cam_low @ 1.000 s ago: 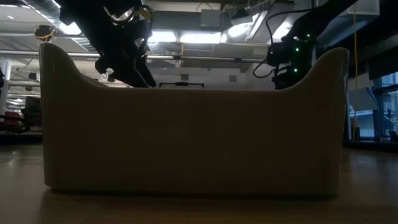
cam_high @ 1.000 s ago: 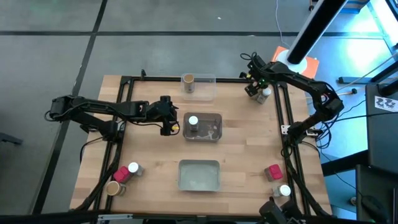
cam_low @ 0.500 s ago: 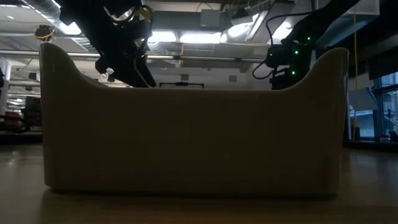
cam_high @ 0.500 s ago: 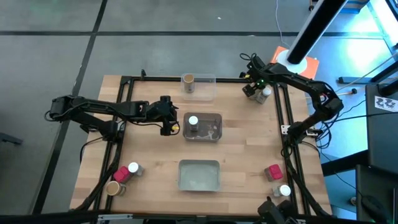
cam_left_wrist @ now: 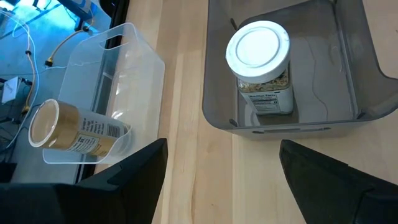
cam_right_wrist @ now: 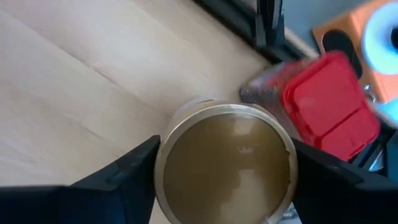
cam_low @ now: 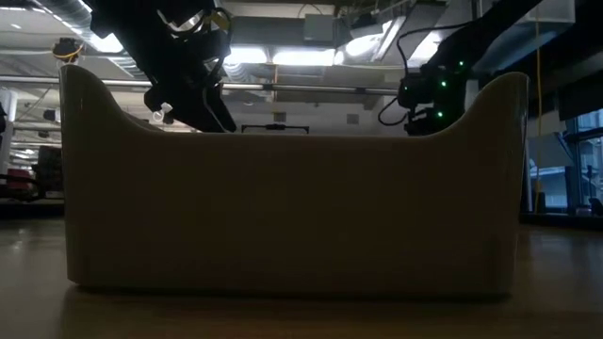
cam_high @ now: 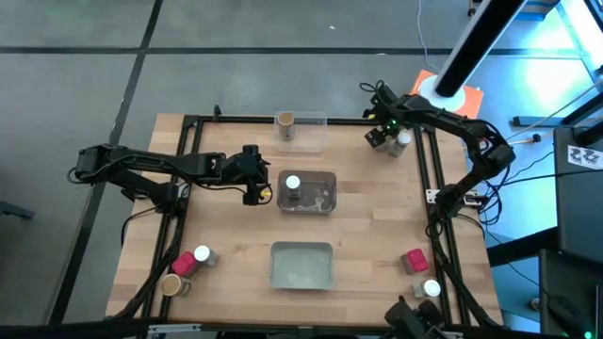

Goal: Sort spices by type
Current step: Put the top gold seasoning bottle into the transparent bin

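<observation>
Pale wooden table [cam_high: 367,212] with a black frame fills the centre of the high view. At its upper right, the right gripper [cam_high: 381,133] hangs over the table's far corner, just beside a white-lidded jar [cam_high: 402,141]. In the right wrist view its dark fingers [cam_right_wrist: 134,168] stand wide on either side of a tan-topped brown cylinder [cam_right_wrist: 225,163], which fills the lower middle of that frame; whether the pads touch the cylinder cannot be told. Touching the cylinder's upper right edge is a red-lidded boxy spice container [cam_right_wrist: 323,107].

The left gripper [cam_high: 258,185] sits left of centre in the high view, just beside a grey tray [cam_high: 325,188]. Its fingers [cam_left_wrist: 134,171] are spread wide and hold nothing. Inside the grey tray stands a dark jar with a white round lid [cam_left_wrist: 259,65], upright, near the tray's left end in the high view.

At the top centre of the high view, a clear tray [cam_high: 313,132] holds another tan-topped cylinder [cam_high: 285,123]. A second grey tray [cam_high: 301,266] lies at lower centre. At lower left, a red-pink box [cam_high: 184,264], a white-lidded jar [cam_high: 203,255] and a tan-topped cylinder [cam_high: 171,284] cluster together. At lower right sit a red-pink box [cam_high: 413,260] and a white-lidded jar [cam_high: 431,289].
</observation>
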`<action>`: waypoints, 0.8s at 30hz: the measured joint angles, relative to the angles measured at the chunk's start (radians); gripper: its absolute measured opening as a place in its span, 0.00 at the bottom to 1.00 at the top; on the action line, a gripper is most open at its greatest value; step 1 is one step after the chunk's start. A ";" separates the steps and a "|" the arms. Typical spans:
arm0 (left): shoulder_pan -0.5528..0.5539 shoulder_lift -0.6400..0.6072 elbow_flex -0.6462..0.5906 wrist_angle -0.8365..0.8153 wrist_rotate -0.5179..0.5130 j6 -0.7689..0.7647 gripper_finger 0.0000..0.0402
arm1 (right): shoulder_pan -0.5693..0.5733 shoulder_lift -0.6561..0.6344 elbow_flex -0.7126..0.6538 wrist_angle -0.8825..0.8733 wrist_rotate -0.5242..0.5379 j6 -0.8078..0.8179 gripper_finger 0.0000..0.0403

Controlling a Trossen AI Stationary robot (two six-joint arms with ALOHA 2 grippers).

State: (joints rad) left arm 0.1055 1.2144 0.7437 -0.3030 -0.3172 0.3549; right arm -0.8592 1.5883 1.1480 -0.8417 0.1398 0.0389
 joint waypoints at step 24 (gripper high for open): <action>0.001 0.000 0.000 -0.114 0.000 -0.014 0.73 | 0.286 0.012 0.287 0.215 -0.103 -0.025 0.71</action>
State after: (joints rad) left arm 0.1063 1.2144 0.7437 -0.4169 -0.3176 0.3404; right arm -0.5728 1.6002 1.4349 -0.6264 0.0373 0.0137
